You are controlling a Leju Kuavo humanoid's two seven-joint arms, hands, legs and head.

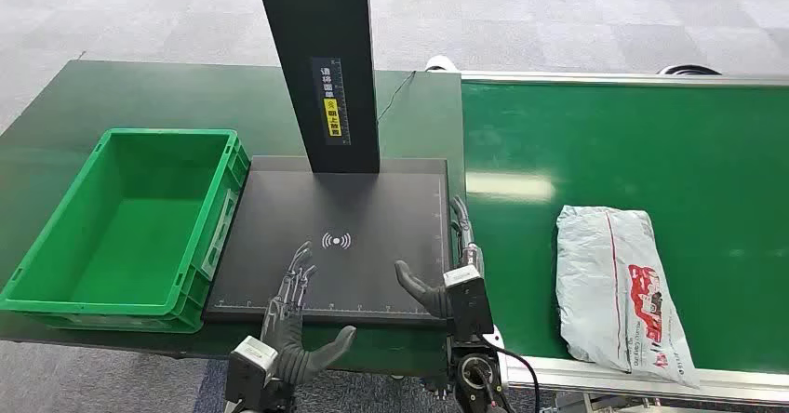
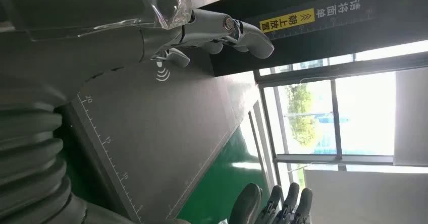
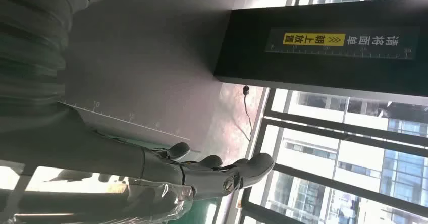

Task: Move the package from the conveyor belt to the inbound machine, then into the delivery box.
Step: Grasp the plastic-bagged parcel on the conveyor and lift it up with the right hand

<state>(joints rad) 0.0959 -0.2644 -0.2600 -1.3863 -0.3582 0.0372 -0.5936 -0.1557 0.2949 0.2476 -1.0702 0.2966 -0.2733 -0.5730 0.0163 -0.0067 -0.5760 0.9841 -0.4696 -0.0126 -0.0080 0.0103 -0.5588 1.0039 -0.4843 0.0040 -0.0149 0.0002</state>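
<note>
Left hand [image 1: 296,313] and right hand [image 1: 453,278] spread, empty, package [image 1: 616,283] right of them

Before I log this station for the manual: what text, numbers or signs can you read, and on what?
"请将面单" with yellow "朝上放置": label on the black post.
"20", "15": ruler marks along the scan pad edge.
Wireless wave symbol, no words: centre of the pad.
Red print on the package: too blurred to read.
Ruler numbers on the post label: too small.

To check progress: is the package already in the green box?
No, the package lies on the belt, and the box holds nothing.
</note>
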